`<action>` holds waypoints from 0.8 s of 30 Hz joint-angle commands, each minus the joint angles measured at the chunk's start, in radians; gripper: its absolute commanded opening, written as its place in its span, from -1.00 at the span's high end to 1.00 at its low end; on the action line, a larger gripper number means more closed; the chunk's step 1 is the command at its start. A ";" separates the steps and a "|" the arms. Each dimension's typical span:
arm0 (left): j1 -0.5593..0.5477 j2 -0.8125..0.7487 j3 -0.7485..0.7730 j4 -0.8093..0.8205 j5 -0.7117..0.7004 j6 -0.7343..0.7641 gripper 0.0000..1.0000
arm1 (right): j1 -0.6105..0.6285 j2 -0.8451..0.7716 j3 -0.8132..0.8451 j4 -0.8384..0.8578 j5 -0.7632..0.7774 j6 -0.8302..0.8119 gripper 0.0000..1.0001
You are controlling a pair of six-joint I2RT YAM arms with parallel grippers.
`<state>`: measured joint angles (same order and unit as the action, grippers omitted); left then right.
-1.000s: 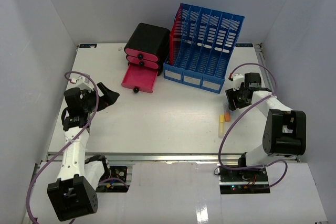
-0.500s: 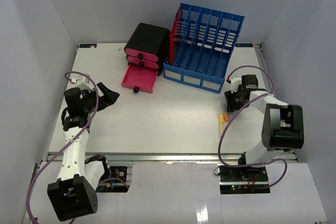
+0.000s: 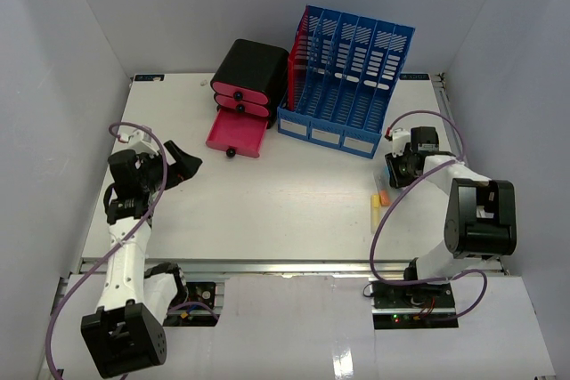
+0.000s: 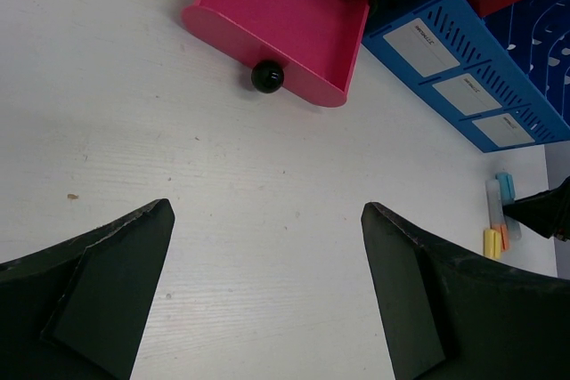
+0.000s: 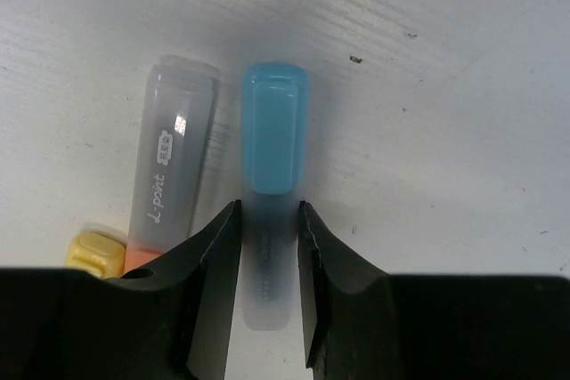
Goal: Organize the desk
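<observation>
Gripping a marker on a white table (image 3: 267, 211), with two robot arms at its near edge.

From above, the right pincer (image 3: 392, 182) reaches down at the table's right side onto a small cluster of markers (image 3: 378, 208), probably to tidy them away. A blue file rack (image 3: 347, 86) and a pink drawer unit (image 3: 242, 95), bottom drawer pulled out, stand at the back. The left wrist view shows the left pincer (image 4: 267, 211) spread wide and empty above bare table, facing that drawer. The right wrist view shows the right fingers narrowed against both sides of a blue-capped marker (image 5: 273, 131), just beside an orange one (image 5: 174, 166).
</observation>
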<state>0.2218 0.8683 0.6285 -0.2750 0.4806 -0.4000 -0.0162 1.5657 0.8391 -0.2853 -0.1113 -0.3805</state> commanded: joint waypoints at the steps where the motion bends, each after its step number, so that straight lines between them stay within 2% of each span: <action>1: 0.007 -0.029 -0.005 -0.015 -0.020 0.009 -0.96 | 0.007 -0.150 0.020 -0.019 -0.006 -0.063 0.74; 4: 0.007 -0.027 -0.009 -0.015 -0.035 0.000 -0.96 | 0.028 -0.229 0.049 -0.056 -0.062 -0.129 0.83; 7: 0.007 -0.025 -0.012 -0.018 -0.058 -0.014 -0.96 | 0.195 -0.277 0.090 -0.111 -0.096 -0.182 0.85; 11: 0.006 -0.022 -0.013 -0.034 -0.107 -0.030 -0.96 | 0.422 -0.248 0.172 -0.126 -0.100 -0.207 0.84; 14: 0.007 -0.019 -0.011 -0.051 -0.164 -0.043 -0.96 | 0.560 -0.140 0.284 -0.122 -0.106 -0.217 0.85; 19: 0.007 -0.002 -0.002 -0.095 -0.271 -0.072 -0.96 | 0.742 0.132 0.671 -0.114 -0.106 -0.256 0.85; 24: 0.007 0.006 0.004 -0.111 -0.307 -0.076 -0.96 | 0.857 0.468 1.024 -0.105 -0.027 -0.238 0.85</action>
<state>0.2218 0.8776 0.6270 -0.3566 0.2368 -0.4621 0.7697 1.8627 1.6640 -0.3955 -0.1902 -0.6159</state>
